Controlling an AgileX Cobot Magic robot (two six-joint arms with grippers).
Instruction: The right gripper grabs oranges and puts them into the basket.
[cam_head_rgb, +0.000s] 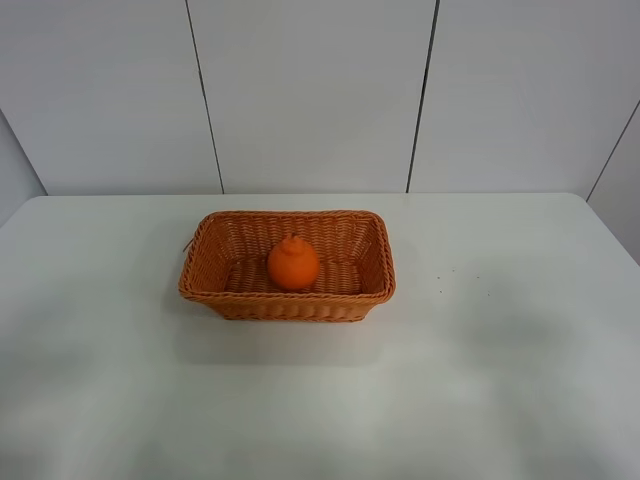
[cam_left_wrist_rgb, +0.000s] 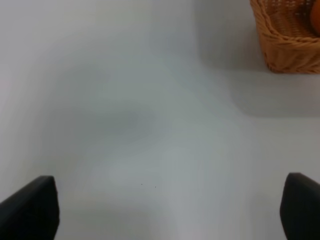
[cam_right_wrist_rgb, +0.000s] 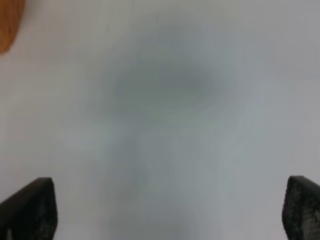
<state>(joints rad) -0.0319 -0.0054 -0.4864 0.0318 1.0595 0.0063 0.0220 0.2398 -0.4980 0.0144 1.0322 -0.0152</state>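
The orange, round with a knob top, sits inside the woven wicker basket at the middle of the white table. Neither arm shows in the exterior high view. In the right wrist view the right gripper is open and empty over bare table, its black fingertips far apart; a blurred orange-brown patch of the basket shows at the frame's corner. In the left wrist view the left gripper is open and empty, with a corner of the basket and a sliver of the orange ahead of it.
The white table ends at a white panelled wall behind the basket. A few tiny dark specks lie on the table right of the basket.
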